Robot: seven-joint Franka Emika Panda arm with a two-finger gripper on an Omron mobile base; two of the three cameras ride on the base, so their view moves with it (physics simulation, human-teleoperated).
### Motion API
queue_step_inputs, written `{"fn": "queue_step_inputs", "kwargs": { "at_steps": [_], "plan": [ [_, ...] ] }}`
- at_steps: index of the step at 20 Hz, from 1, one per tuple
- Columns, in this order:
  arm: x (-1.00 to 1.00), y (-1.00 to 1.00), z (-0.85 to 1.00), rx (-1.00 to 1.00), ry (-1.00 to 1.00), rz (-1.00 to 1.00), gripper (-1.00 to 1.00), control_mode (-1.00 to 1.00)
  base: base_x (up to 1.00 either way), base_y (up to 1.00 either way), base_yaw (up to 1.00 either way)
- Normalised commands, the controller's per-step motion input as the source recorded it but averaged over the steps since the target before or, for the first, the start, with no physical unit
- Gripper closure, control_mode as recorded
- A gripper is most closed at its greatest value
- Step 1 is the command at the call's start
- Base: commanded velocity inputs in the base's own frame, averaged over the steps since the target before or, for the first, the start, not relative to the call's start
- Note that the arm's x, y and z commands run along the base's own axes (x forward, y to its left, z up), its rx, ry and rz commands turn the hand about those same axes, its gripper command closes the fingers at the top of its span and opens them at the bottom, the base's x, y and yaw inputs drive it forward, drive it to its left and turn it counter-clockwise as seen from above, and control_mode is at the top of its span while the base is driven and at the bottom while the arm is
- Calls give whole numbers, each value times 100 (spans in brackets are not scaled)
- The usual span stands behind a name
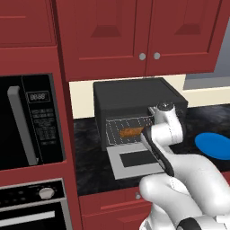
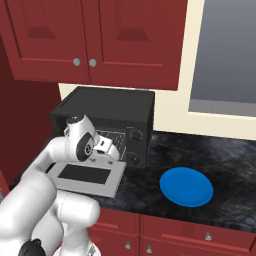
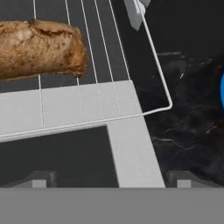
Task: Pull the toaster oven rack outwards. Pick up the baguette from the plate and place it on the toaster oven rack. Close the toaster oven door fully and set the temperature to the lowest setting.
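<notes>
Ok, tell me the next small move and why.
Probably push the pulled-out rack back into the toaster oven: the baguette already lies on the toaster oven rack, and the door hangs open.

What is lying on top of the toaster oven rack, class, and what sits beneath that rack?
The baguette lies on the toaster oven rack. Beneath the rack's front edge is the open toaster oven door. The baguette's left end is cut off in the hand view.

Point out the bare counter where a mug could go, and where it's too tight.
Free: the dark counter right of the blue plate, under the window, and the strip between the plate and the toaster oven. The plate is empty too. Crowded: in front of the oven, where the open door, the pulled-out rack holding the baguette and the arm sit.
</notes>
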Motion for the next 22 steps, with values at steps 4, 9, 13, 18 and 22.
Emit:
{"fn": "queue_step_inputs", "kwargs": {
  "at_steps": [4,9,13,18,22],
  "plan": [
    [0,-12,-38,6,0,-1,-100,-100,0,0,0],
    [4,-11,-47,5,-2,-1,-100,-100,0,0,0],
    [36,-4,-9,3,-11,-1,-100,-100,0,0,0],
    [57,-1,-1,2,-10,-3,-100,-100,0,0,0],
    [55,0,0,1,-10,-5,-100,-100,0,0,0]
  ]
}}
